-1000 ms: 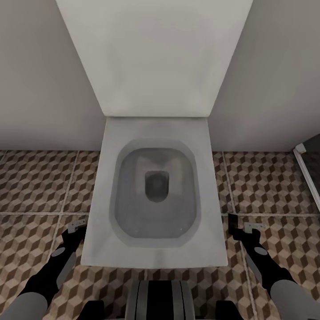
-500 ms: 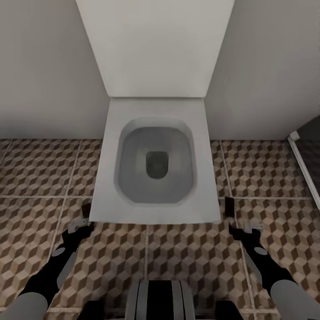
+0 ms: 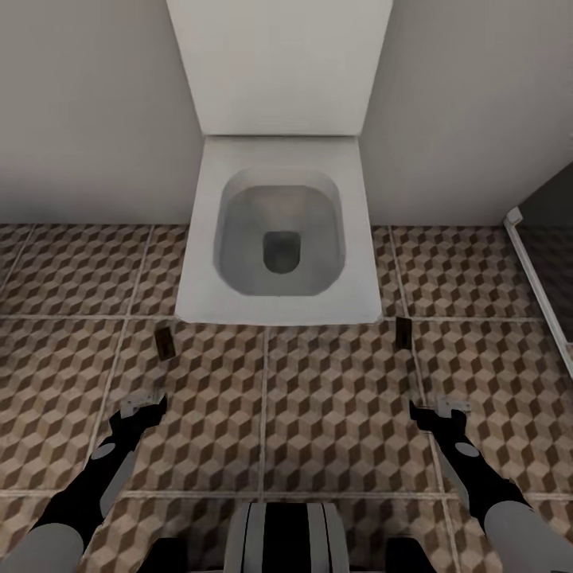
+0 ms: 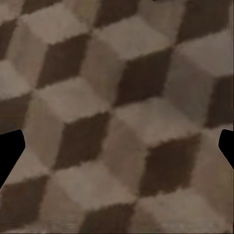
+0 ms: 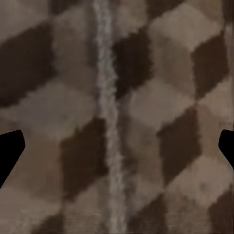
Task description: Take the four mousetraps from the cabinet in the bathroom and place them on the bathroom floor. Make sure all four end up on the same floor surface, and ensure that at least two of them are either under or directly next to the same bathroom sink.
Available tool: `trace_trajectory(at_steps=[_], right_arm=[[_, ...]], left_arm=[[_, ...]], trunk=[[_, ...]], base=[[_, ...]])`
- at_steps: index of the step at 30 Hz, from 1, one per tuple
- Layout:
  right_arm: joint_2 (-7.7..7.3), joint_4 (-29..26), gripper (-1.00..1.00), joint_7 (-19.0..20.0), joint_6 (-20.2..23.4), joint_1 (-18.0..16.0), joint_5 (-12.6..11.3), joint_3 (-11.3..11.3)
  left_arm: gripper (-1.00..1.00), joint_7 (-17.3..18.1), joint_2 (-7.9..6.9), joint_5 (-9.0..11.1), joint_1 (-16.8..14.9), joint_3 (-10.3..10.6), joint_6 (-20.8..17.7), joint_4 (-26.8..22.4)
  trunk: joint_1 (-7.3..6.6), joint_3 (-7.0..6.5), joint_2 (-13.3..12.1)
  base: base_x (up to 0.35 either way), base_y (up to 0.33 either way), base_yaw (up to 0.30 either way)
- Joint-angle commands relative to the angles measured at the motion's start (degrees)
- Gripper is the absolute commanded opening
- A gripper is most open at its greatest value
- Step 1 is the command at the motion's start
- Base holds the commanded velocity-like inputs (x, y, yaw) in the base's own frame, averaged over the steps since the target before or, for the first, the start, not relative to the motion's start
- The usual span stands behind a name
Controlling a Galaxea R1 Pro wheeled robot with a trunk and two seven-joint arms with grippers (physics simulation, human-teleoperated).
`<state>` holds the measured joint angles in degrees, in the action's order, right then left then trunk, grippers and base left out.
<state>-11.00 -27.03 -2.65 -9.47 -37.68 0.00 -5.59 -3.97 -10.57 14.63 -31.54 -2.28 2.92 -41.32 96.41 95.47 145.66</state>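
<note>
The left end effector [image 3: 142, 404] hung low over the bathroom floor [image 3: 334, 414], pointing ahead and slightly inward. In the left wrist view its two fingertips [image 4: 9, 151] sat at opposite edges of the picture with only cube-patterned tile between them, so the fingers were spread wide and held nothing.

Just ahead of it, a little toward the toilet [image 3: 278, 231], a small dark upright shape [image 3: 165, 343] stood on the tile near the front left corner of the bowl. It was probably one of the mousetraps, though it was too small and dim to make out a wire or a red spot. Its long axis ran away from the robot, roughly in line with the arm's reach. The left arm was clearly the nearer one.

A matching dark shape [image 3: 403, 332] stood by the toilet's front right corner, straight ahead of the right end effector [image 3: 434, 411] and near it. That end effector was likewise spread and empty, with a pale grout line running between its fingertips [image 5: 10, 148] in the right wrist view.

No sink or cabinet could be placed from here
</note>
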Motion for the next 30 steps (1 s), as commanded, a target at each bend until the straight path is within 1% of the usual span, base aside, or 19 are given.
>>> trace_trajectory(at_steps=[1, 13, 16, 21, 29, 30], right_arm=[[0.01, 0.0, 1.00, -0.1, -0.2, 0.0, 0.0, 0.0], [0.01, 0.0, 1.00, -0.1, -0.2, 0.0, 0.0, 0.0], [0.01, 0.0, 1.00, -0.1, -0.2, 0.0, 0.0, 0.0], [0.01, 0.0, 1.00, -0.1, -0.2, 0.0, 0.0, 0.0], [0.01, 0.0, 1.00, -0.1, -0.2, 0.0, 0.0, 0.0], [0.01, 0.0, 1.00, -0.1, -0.2, 0.0, 0.0, 0.0]], left_arm=[[1.00, -0.2, -0.02, 0.6, 0.0, 0.2, 0.2, 0.0], [1.00, -0.1, 0.28, 0.6, 0.0, 0.3, 0.0, 0.1], [1.00, 0.0, 0.35, 0.5, 0.0, 0.4, 0.0, 0.1], [1.00, 0.1, 0.39, 0.4, 0.0, 0.6, -0.1, 0.0], [1.00, 0.2, 0.56, 0.6, 0.0, 0.6, -0.1, 0.0], [1.00, 0.2, 0.59, 0.6, 0.0, 0.6, 0.0, 0.0]], trunk=[[-0.04, 0.02, 0.0], [-0.04, 0.02, 0.0], [-0.04, 0.02, 0.0], [-0.04, 0.02, 0.0], [-0.04, 0.02, 0.0], [-0.07, -0.20, 0.0]], base=[[-0.339, 0.000, 0.000], [-0.338, 0.000, 0.000], [-0.234, 0.000, 0.000], [-0.094, 0.000, 0.000], [-0.019, 0.000, 0.000], [-0.004, 0.000, 0.000]])
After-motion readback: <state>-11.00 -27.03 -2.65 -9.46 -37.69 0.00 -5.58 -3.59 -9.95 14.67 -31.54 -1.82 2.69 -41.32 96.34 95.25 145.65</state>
